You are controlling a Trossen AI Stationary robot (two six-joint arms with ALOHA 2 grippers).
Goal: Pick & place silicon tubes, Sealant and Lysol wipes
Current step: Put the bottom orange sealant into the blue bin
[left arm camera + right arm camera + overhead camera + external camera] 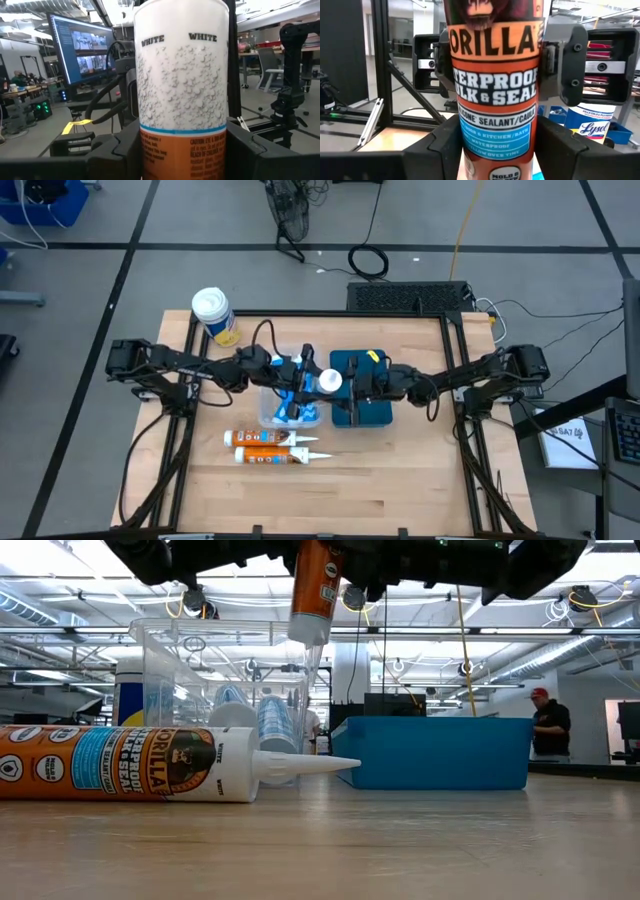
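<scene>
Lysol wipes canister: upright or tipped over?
Upright. The Lysol wipes stand at the table's far left corner, round white lid facing up toward the overhead camera.

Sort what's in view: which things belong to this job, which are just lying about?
Job: Lysol wipes; raised sealant cartridge; lying sealant cartridges; blue tubes; clear bin; blue bin.
Lying about: coiled cable; person; monitor.

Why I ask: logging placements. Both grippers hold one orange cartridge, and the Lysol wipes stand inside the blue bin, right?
No: the high view shows the Lysol wipes standing on the table at its far left corner, outside the blue bin. The rest holds.
</scene>
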